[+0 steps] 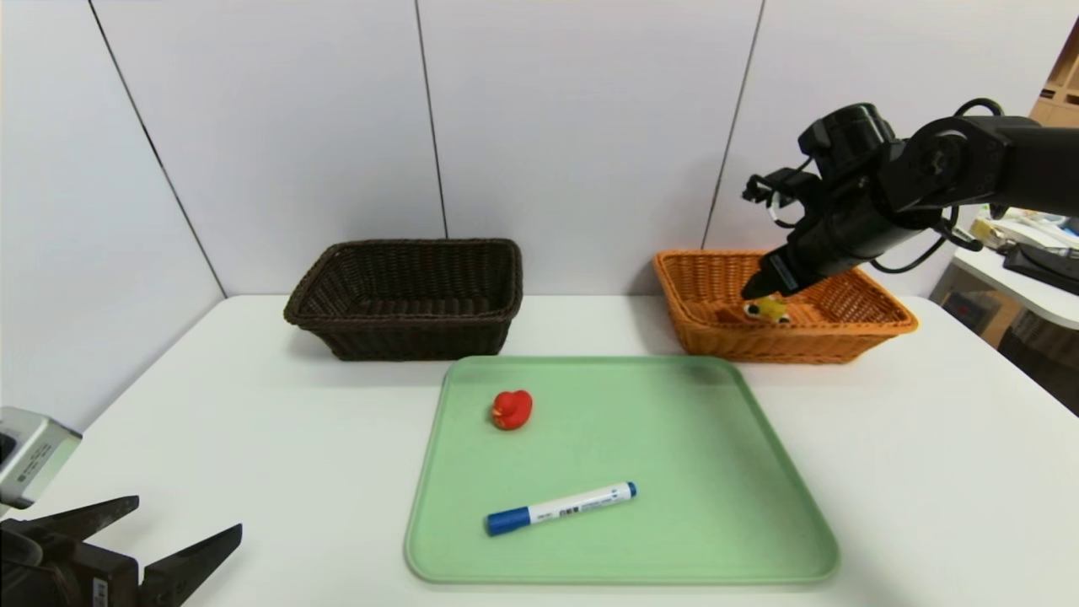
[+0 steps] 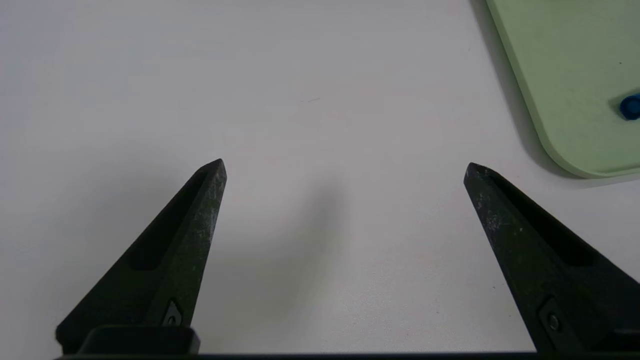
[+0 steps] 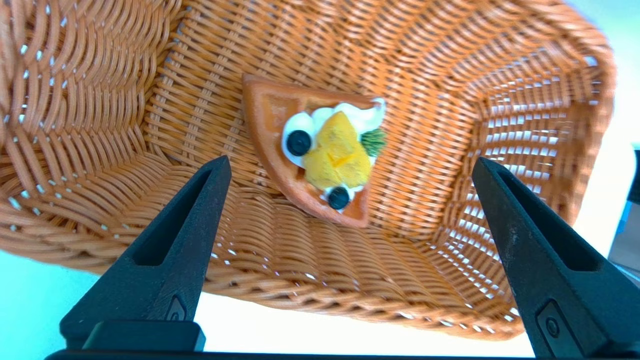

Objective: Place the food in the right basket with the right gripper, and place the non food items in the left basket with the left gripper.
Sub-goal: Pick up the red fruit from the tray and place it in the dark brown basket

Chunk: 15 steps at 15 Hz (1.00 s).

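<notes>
The waffle wedge (image 3: 320, 150), orange-brown with cream, yellow fruit and dark berries, lies on the floor of the orange wicker basket (image 1: 877, 324), also showing as the waffle wedge (image 1: 767, 310) in the head view. My right gripper (image 3: 350, 167) hangs open just above it, over the basket's front wall (image 3: 325, 295), holding nothing. The red rubber duck (image 1: 512, 410) and the white marker with blue cap (image 1: 560, 508) lie on the green tray (image 1: 716, 472). The dark brown basket (image 1: 409, 295) stands at the back left. My left gripper (image 2: 345, 167) is open over bare table near the front left corner.
The white table (image 1: 927, 438) carries both baskets at the back and the tray in the middle. A tray corner (image 2: 565, 100) and the marker's blue end (image 2: 631, 106) show in the left wrist view. A desk with clutter (image 1: 1037, 253) stands beyond the right edge.
</notes>
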### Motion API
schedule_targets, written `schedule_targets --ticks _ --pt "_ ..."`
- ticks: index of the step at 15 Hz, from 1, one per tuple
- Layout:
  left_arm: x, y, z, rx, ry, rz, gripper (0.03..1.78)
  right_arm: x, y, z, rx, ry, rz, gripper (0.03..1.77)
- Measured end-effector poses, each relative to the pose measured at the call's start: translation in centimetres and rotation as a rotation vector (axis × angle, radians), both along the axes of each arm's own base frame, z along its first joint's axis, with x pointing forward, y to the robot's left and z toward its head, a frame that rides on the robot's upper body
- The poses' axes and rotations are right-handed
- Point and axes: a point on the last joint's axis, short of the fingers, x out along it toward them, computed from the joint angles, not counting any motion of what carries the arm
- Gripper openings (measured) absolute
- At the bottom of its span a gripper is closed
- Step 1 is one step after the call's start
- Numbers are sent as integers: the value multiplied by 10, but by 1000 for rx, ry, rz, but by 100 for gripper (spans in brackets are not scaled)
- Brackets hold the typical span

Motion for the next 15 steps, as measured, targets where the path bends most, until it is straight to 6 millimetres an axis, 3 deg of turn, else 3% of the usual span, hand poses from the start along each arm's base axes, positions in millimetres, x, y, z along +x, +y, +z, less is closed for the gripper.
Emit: schedule_targets --ticks 4,7,11,15 --pt "0 0 1 0 -4 -1 169 -16 0 23 15 -42 0 168" --pt "-2 0 1 -1 -10 -1 169 -40 -1 48 47 -75 -5 169" --pt "-5 1 1 -3 -18 0 169 -88 -3 74 116 -72 -16 169" --pt "-9 2 0 -4 -27 -1 169 -144 -9 66 171 -34 -33 169"
